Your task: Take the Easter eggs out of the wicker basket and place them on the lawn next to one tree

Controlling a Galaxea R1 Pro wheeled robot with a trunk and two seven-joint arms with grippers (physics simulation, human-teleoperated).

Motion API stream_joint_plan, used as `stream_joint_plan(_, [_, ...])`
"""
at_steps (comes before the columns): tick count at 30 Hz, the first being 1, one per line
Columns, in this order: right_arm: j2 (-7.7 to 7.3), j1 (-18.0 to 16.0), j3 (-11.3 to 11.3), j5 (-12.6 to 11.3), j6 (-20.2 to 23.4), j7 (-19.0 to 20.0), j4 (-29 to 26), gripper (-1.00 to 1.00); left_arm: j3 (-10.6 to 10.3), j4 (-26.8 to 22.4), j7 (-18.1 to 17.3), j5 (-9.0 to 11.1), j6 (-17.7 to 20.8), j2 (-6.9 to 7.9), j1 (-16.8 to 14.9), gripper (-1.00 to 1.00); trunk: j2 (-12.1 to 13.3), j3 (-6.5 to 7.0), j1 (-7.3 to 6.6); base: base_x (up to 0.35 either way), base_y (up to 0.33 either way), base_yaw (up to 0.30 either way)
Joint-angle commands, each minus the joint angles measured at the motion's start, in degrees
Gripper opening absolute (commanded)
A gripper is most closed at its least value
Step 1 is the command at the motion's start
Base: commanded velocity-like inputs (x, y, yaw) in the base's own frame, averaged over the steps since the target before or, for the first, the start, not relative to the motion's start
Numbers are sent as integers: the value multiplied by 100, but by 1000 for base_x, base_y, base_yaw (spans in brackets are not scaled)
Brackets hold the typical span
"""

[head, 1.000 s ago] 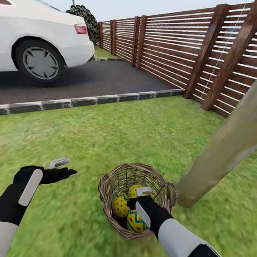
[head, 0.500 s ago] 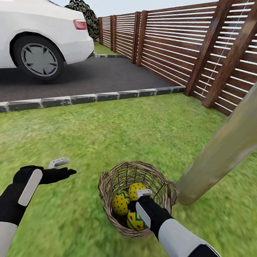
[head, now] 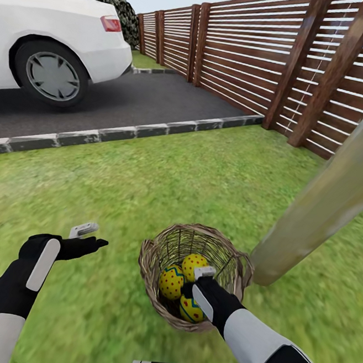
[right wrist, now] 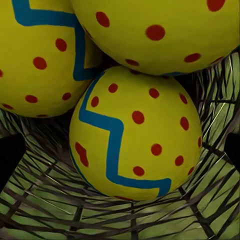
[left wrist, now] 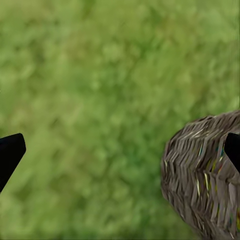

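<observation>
The wicker basket stands on the lawn close to the foot of the tree. Three yellow Easter eggs lie in it: one at the left, one behind, one lowest. My right gripper reaches down into the basket. In the right wrist view it is open, with a dark fingertip on either side of the nearest egg. My left gripper hovers open over grass left of the basket, whose woven wall fills one side of the left wrist view.
A stone kerb borders a dark asphalt driveway where a white car is parked. A brown slatted wooden fence runs behind the tree. Open grass lies left of and in front of the basket.
The whole head view has shifted slightly as the camera moved. My right gripper sits a little deeper in the basket among the eggs. The left arm holds the same pose.
</observation>
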Motion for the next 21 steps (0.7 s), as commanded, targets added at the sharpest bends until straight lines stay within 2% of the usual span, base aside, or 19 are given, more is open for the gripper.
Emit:
stream_joint_plan(1, [0, -5, 34, -51, 8, -48, -2, 100, 4, -6, 34, 48, 25, 1, -2, 100, -4, -27, 1, 0, 0, 0])
stream_joint_plan(11, [0, -5, 37, -36, -6, -73, -3, 100, 2, -6, 34, 50, 25, 1, -2, 100, -5, -50, 4, 0, 0, 0])
stream_joint_plan(21, [0, -5, 37, -20, -28, -272, -11, 100, -5, -6, 34, 47, 25, 1, -2, 100, -18, -271, 29, 0, 0, 0])
